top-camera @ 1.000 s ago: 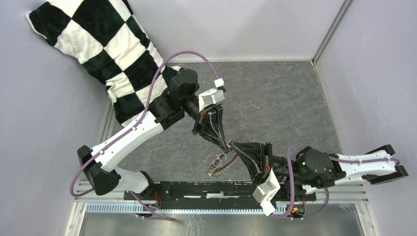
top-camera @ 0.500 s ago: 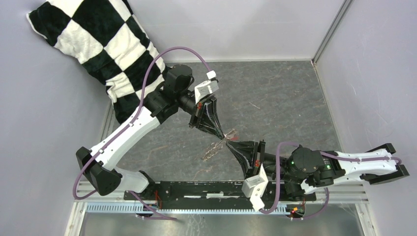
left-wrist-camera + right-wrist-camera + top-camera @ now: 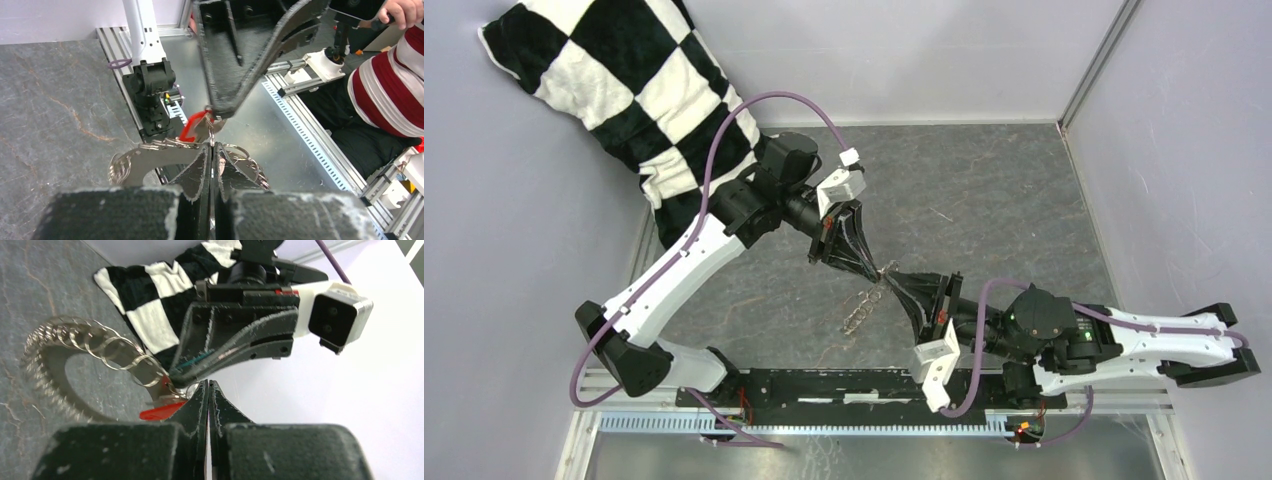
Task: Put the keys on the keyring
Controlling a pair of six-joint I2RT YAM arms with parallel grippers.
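The keyring (image 3: 862,306), a curved grey strip edged with many small wire rings, hangs above the table between my two grippers. It also shows in the left wrist view (image 3: 150,156) and in the right wrist view (image 3: 75,342). My left gripper (image 3: 880,268) is shut on a thin wire of the keyring (image 3: 211,146). My right gripper (image 3: 894,279) meets it tip to tip and is shut at the red-headed key (image 3: 892,267). The red key shows at the right gripper's tip in the left wrist view (image 3: 192,126) and just left of the shut fingertips in the right wrist view (image 3: 161,412).
A black-and-white checked cloth (image 3: 624,90) lies at the back left, behind the left arm. Grey walls close in the table (image 3: 994,200) on the left, back and right. An aluminium rail (image 3: 874,420) and the arm bases run along the near edge.
Both grippers moved slightly down and away from the near edge with the keyring, which now hangs a little lower. The right arm reached further left. The grippers stayed shut and tip to tip.
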